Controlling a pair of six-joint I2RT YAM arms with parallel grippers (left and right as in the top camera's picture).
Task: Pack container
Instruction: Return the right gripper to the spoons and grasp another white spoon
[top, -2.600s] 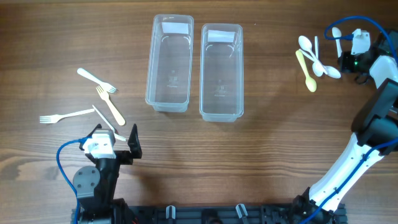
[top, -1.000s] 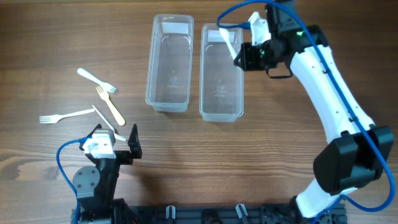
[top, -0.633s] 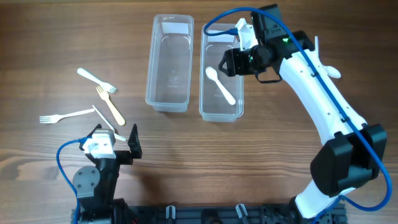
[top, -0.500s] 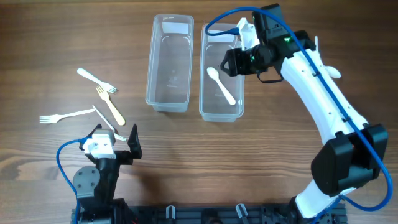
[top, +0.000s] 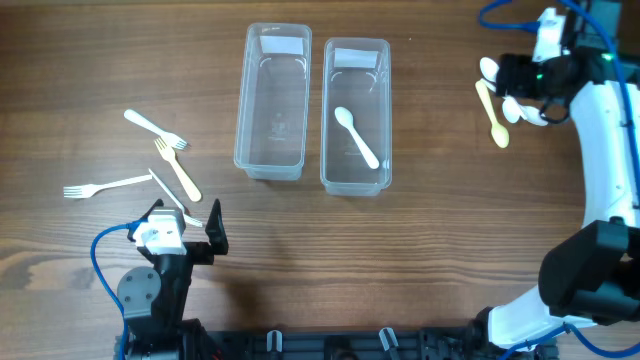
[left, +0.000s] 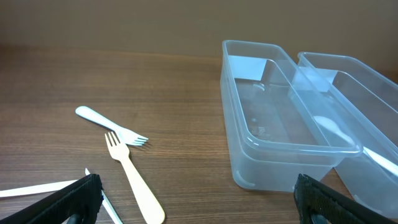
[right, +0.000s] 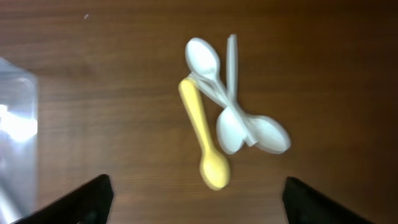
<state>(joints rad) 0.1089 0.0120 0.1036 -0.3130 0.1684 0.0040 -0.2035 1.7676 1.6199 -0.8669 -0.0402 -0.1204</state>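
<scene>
right gripper (right: 200, 200): spreading wide, holding nothing, hovering over the spoon pile (right: 239, 124), probably lining up the next pick.
yellow spoon (right: 202, 140): lying flat against the white ones, bowl pointing toward the robot's side, long axis running near-to-far.
white spoon (top: 356, 137): resting inside the right container (top: 386, 100), bowl toward the far end, slanting along the length, apparently for fitting.
left gripper (left: 199, 202): idling wide and empty, facing the forks (left: 134, 180).

2 containers (top: 272, 110); 3 forks (top: 178, 170), poss. a 4th; 1 yellow spoon (top: 490, 108); 4 white spoons (top: 357, 135).
</scene>
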